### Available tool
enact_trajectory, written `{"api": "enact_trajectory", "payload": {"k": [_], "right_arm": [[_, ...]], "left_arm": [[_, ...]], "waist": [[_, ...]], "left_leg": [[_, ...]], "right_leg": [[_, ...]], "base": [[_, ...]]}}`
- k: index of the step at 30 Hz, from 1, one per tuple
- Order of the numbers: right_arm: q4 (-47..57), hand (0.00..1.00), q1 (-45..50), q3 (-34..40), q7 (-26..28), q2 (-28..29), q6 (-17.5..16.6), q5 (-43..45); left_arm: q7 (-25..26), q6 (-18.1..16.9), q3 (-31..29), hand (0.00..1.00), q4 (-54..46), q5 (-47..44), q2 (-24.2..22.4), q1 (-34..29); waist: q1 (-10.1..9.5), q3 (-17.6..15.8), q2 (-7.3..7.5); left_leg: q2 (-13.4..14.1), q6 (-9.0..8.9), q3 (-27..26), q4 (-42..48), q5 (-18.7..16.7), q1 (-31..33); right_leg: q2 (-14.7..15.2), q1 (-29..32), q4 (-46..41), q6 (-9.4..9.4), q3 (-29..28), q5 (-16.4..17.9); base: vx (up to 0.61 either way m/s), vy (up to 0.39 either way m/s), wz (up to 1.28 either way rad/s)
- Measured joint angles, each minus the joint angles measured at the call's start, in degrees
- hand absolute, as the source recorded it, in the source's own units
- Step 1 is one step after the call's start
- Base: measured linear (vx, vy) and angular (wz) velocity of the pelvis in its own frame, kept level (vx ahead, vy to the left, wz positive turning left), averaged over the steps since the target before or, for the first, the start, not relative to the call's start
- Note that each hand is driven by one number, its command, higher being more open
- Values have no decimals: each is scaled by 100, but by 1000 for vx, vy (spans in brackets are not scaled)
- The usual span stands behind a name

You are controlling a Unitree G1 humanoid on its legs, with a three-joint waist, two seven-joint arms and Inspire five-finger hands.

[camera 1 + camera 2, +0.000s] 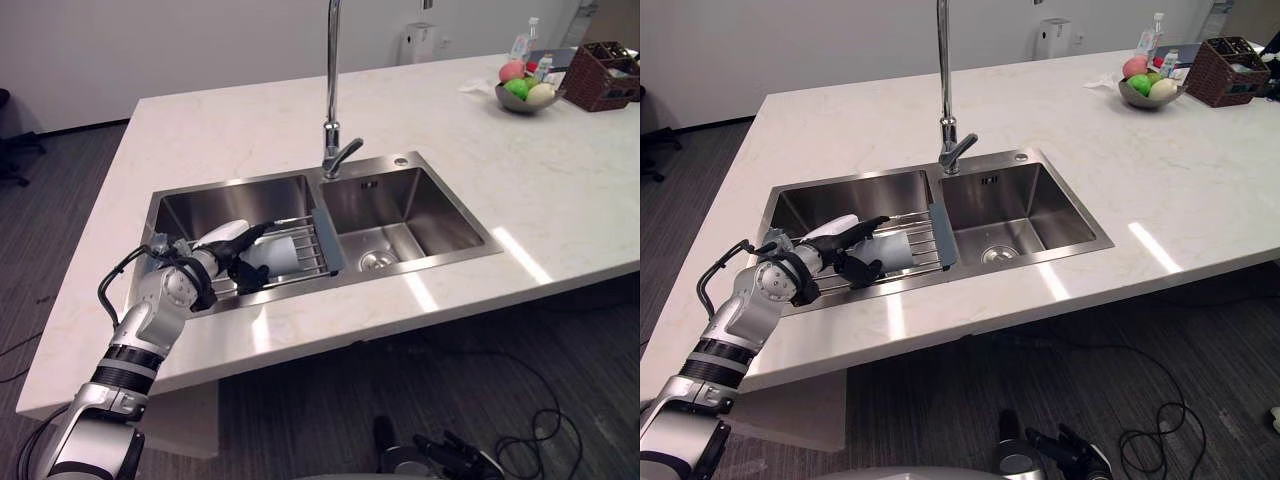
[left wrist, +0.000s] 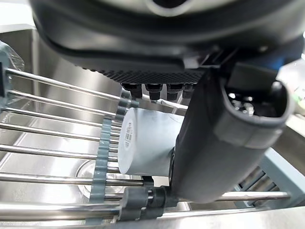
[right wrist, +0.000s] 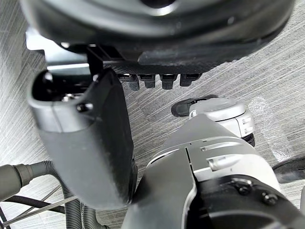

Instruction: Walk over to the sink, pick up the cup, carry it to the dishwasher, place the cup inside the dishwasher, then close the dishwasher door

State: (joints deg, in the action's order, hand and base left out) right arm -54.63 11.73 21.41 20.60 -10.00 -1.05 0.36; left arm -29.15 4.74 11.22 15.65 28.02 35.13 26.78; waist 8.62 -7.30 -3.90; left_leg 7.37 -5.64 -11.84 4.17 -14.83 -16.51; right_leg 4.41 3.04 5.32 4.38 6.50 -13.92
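Observation:
A pale grey cup (image 1: pixel 287 252) lies on its side on a wire rack (image 1: pixel 312 232) across the left basin of the steel sink (image 1: pixel 250 192). My left hand (image 1: pixel 222 250) reaches in from the counter's front edge and straddles the cup's near end, its fingers straight and relaxed. In the left wrist view the thumb (image 2: pixel 214 143) lies beside the cup (image 2: pixel 147 143) and the fingers sit just over it. My right hand (image 3: pixel 90 143) hangs open above the grey floor and holds nothing.
A tall tap (image 1: pixel 331 90) stands between the two basins, and the right basin (image 1: pixel 400 215) has a drain. The white marble counter (image 1: pixel 250 120) carries a fruit bowl (image 1: pixel 522 92) and a dark wicker basket (image 1: pixel 600 75) at the far right.

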Motion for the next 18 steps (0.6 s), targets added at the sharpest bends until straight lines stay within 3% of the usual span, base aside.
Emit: {"api": "enact_trajectory", "payload": {"k": [5, 15, 16, 18], "right_arm": [[11, 100, -25, -39, 82, -29, 38, -1], [-14, 100, -176, -39, 247, -53, 225, -5], [-13, 100, -185, -39, 262, -54, 236, -8], [-13, 100, -202, -39, 270, -56, 263, -15]], "left_arm": [[-241, 110, 190, 100, 143, -1, 11, 335], [-241, 366, 277, 100, 610, 3, -15, 541], [-243, 370, 282, 0, 724, 7, -36, 594], [-251, 395, 342, 0, 784, 86, -35, 597]], "waist": [[49, -24, -41], [209, -48, -49], [212, -50, -48], [234, -58, -50]], "left_leg": [[73, -40, -21, 0, -10, -17], [-3, -45, -135, 48, -12, -53], [-3, -45, -136, 48, -12, -52], [-2, -45, -137, 45, -12, -48]], "right_leg": [[-77, 2, -1, 4, 2, -20], [-41, 14, 3, 17, -125, 6], [-41, 18, 3, 8, -125, 15], [-41, 27, 3, -12, -124, 29]], "base": [[69, -17, -1], [13, -11, -6], [-16, -35, -1], [-14, -33, 0]]}}
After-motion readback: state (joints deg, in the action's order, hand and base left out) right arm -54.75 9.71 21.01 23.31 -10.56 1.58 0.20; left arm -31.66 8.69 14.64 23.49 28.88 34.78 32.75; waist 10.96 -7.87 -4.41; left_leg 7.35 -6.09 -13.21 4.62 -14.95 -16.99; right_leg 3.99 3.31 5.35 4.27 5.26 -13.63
